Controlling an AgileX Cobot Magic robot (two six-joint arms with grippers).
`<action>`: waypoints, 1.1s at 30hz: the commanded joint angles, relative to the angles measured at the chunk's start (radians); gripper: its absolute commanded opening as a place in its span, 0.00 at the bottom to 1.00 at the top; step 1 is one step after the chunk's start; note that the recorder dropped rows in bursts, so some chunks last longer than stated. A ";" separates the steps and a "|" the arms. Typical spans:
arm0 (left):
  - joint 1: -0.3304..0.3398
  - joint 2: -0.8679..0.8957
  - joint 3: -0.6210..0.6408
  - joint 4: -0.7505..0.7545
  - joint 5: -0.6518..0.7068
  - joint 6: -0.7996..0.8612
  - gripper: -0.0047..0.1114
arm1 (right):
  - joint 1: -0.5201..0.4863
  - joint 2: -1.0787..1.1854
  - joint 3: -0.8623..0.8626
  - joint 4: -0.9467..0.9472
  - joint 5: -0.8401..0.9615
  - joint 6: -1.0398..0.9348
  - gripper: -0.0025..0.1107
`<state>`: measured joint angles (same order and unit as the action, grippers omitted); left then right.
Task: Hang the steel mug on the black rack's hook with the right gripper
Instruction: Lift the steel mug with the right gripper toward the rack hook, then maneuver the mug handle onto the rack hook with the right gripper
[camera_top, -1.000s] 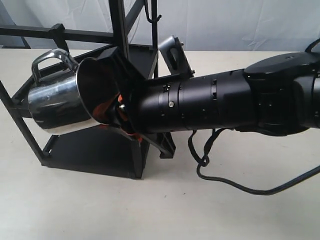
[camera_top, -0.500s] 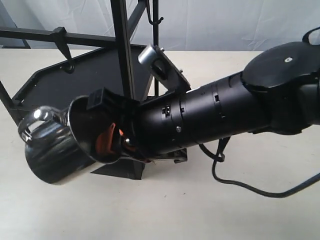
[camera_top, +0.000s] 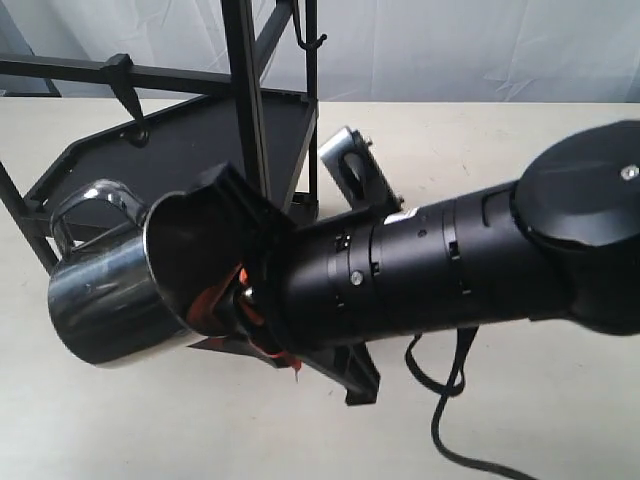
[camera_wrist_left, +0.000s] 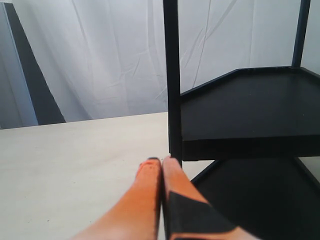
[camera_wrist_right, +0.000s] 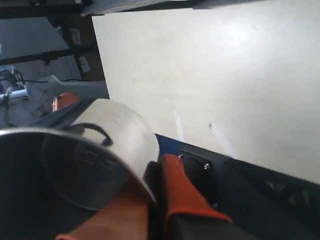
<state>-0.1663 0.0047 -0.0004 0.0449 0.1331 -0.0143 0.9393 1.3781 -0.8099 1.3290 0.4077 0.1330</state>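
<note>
Black rack (camera_top: 250, 120) stands on the counter (camera_top: 520, 420), its horizontal bar running across the upper left. My right claw (camera_top: 235, 290) is clamped on the rim wall of the steel mug (camera_top: 115, 300), one pad inside, one outside; mug tipped, mouth toward my arm, looped handle up, airborne in front of the lower shelf.

Step in hand: carry phase, mug not yet hung. The hook (camera_top: 125, 85) juts down from the bar, above and just behind the handle. Next move, I judge: lift, then thread the loop over the spike.

Room: tight near the upright post; free space leftward. Left claw (camera_wrist_left: 161, 165) pressed together, empty, beside a post.
</note>
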 joint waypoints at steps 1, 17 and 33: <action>-0.005 -0.005 0.000 0.001 -0.005 -0.002 0.05 | 0.021 -0.001 0.033 0.233 -0.091 -0.035 0.01; -0.005 -0.005 0.000 0.001 -0.005 -0.002 0.05 | 0.021 0.054 -0.044 0.415 -0.192 -0.133 0.01; -0.005 -0.005 0.000 0.001 -0.005 -0.002 0.05 | 0.021 0.080 -0.043 0.415 -0.170 -0.078 0.01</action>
<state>-0.1663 0.0047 -0.0004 0.0449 0.1331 -0.0143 0.9609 1.4603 -0.8478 1.7388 0.2203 0.0577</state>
